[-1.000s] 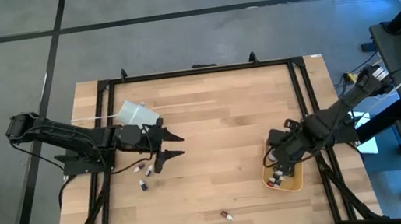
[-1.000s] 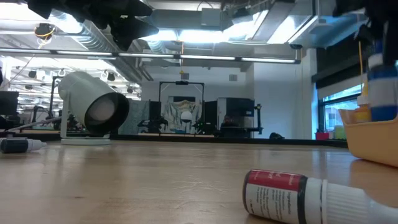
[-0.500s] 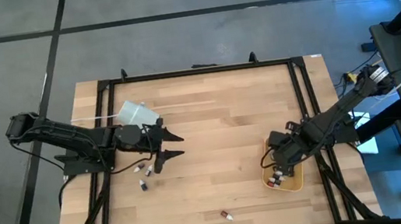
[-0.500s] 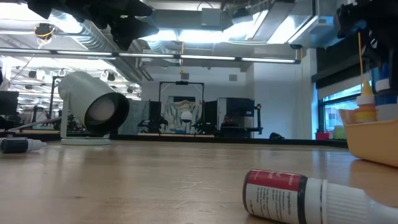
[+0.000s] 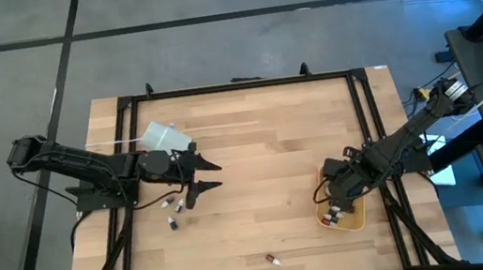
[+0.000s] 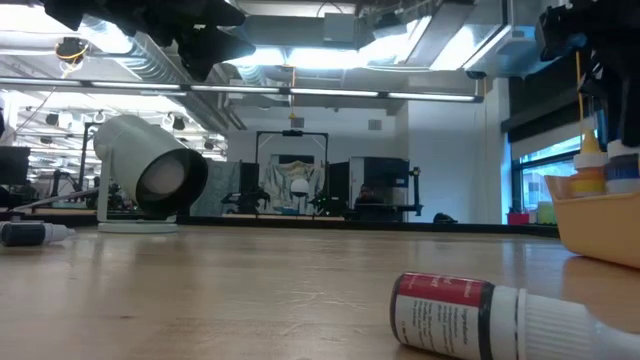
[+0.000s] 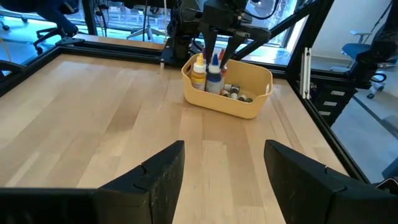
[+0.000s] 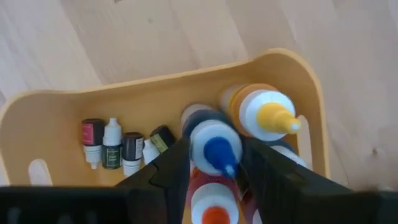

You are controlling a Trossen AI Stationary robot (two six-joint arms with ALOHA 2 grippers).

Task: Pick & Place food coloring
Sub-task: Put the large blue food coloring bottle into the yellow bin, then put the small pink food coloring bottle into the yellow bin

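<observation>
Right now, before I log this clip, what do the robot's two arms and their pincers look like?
Both arms are dark, almost black, jointed links with thin black cables trailing along them. The left pincer ends in two pointed, tapering dark fingers; in its wrist view they are broad, matte black blades with angled edges. The right pincer has the same matte black fingers, slightly rounded at the edges. No markings or labels are visible on either.

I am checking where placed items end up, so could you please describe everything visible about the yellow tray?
The yellow tray is an oblong, plastic-looking bin with rounded corners and slot handles at its ends. It sits upright on the wooden table near the right edge. Inside, taller dropper bottles stand at one end and small food coloring bottles lie on its floor. The right pincer hangs over it, straddling a blue-tipped bottle.
</observation>
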